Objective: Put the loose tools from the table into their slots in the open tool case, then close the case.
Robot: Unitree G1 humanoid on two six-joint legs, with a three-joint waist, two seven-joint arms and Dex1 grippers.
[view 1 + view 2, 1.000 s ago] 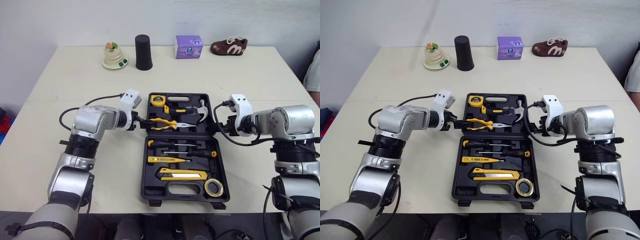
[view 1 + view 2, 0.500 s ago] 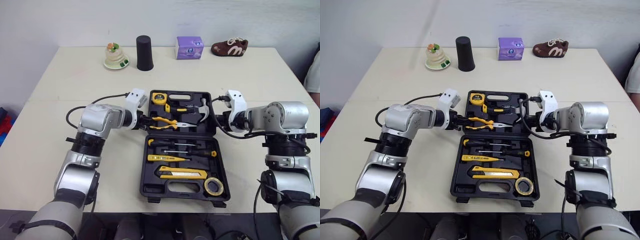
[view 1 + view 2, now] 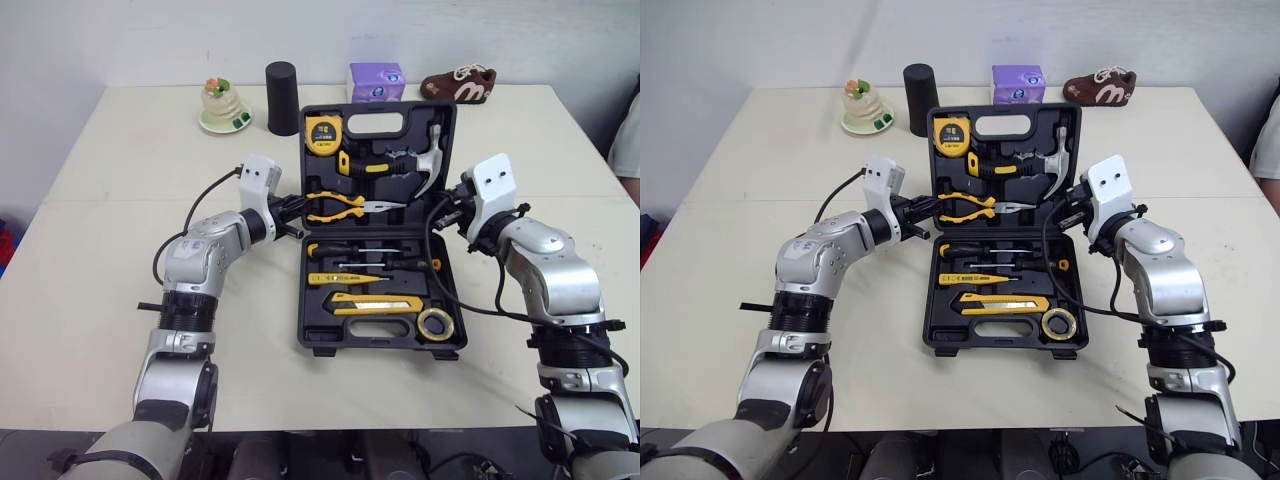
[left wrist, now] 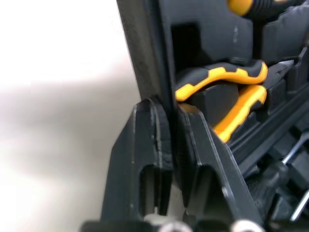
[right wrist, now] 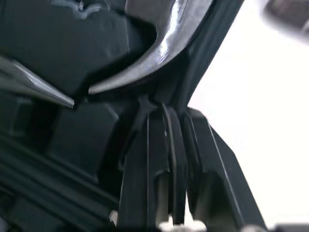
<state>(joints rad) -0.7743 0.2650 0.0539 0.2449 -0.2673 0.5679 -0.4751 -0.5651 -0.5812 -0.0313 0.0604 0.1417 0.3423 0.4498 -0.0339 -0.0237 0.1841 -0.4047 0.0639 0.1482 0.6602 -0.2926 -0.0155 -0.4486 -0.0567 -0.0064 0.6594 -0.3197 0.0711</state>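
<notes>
While my left pincer [image 4: 166, 108] pinches narrow on one side edge of the lid [image 3: 304, 150], one finger [image 4: 137, 145] lies outside the wall and the other inside. The yellow-handled pliers [image 4: 227, 92] sit just past its tip. My right pincer [image 5: 166, 111] clamps the opposite edge the same way, with the hammer's [image 5: 159, 48] claw curving right ahead of its fingertips.

Between the two pincers the lid stands tilted up from the case [image 3: 335, 340], not yet shut. It carries the pliers, the hammer and, beyond them, a tape measure [image 3: 322, 132].

On my side of the pincers, the case's lower half lies flat on the table [image 3: 100, 250]. It holds the screwdrivers [image 3: 365, 250] nearest the lid, then a yellow knife [image 3: 375, 303], and a tape roll [image 3: 433, 324] in the corner below my right pincer.

Well beyond the lid, along the table's far edge, stand a dish [image 3: 222, 108], a black cup [image 3: 282, 84], a purple box [image 3: 377, 81] and a brown shoe [image 3: 458, 85].
</notes>
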